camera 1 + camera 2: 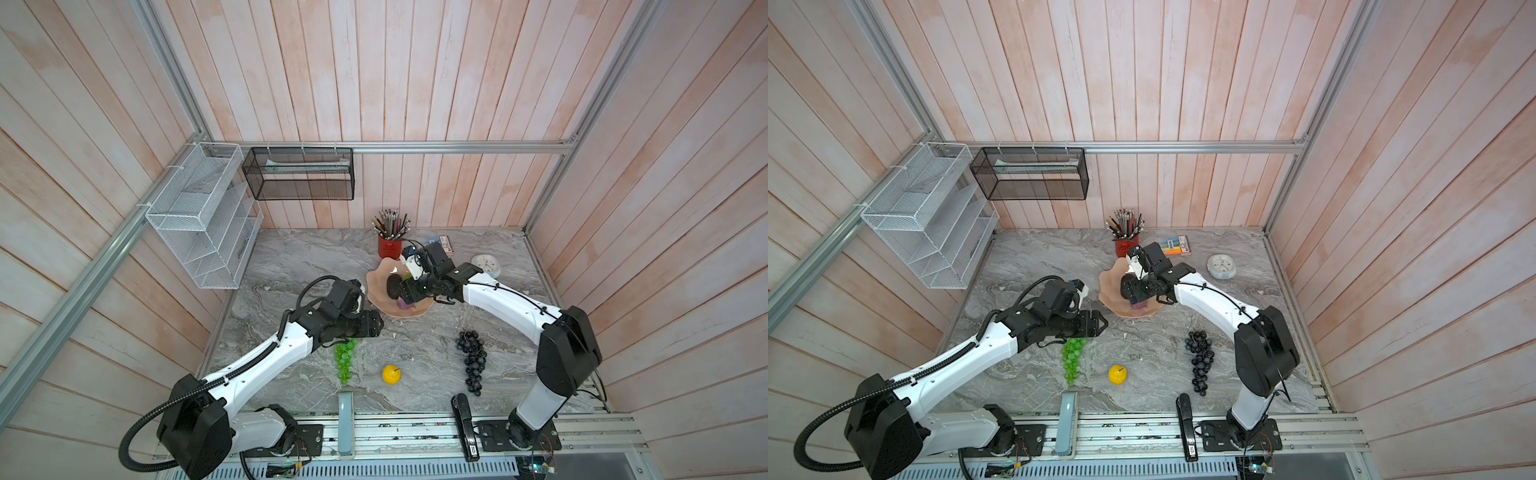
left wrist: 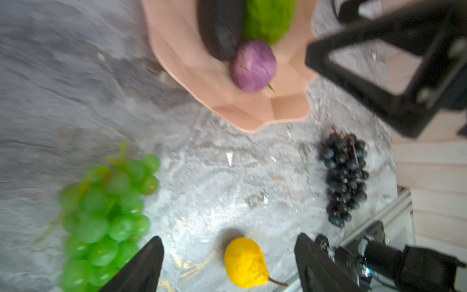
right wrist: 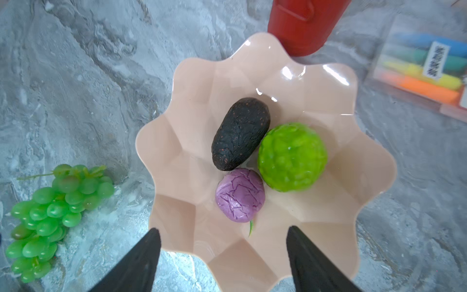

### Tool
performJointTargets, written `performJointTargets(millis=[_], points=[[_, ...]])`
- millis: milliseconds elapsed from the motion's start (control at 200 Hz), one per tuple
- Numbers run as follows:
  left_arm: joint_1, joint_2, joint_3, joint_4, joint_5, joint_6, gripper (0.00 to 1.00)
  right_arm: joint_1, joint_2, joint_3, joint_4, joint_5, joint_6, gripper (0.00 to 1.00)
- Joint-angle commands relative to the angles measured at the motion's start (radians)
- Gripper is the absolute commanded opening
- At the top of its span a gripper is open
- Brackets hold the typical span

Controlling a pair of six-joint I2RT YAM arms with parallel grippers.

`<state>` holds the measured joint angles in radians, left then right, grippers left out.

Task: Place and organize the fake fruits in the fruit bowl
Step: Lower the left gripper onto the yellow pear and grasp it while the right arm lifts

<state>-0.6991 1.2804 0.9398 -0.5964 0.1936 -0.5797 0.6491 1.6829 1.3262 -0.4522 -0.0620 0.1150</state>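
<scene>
The salmon-pink fruit bowl holds the black avocado, the bumpy lime-green ball and the small purple ball. My right gripper hangs open just above the bowl's near rim, nothing between its fingers. On the table lie the green grape bunch, the small yellow fruit and the dark grape bunch. My left gripper is open and empty, above the table between the bowl and the green grapes.
A red pencil cup touches the bowl's far rim, with a highlighter pack and a small clock to its right. A black stapler and a grey-blue bar lie at the front edge. Wire racks hang at back left.
</scene>
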Motion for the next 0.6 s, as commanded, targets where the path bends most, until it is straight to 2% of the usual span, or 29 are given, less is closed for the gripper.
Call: performJointTargets(millis=[0,260,470,595], points=[[-0.122,0.038,0.033,-0.093,0.03,-0.01,0.84,-0.024,-0.035,-0.079,0.083,0.018,0.038,0.79],[-0.331,0.145,0.065,-0.184,-0.036,-0.1,0.84,-0.078,-0.117,-0.212,0.206,0.016,0.082,0.78],[-0.366,0.228,0.065,-0.158,-0.07,-0.128,0.83,-0.102,-0.129,-0.251,0.24,-0.002,0.078,0.78],[-0.366,0.306,0.103,-0.164,-0.139,-0.117,0.79,-0.103,-0.126,-0.255,0.235,-0.017,0.068,0.76]])
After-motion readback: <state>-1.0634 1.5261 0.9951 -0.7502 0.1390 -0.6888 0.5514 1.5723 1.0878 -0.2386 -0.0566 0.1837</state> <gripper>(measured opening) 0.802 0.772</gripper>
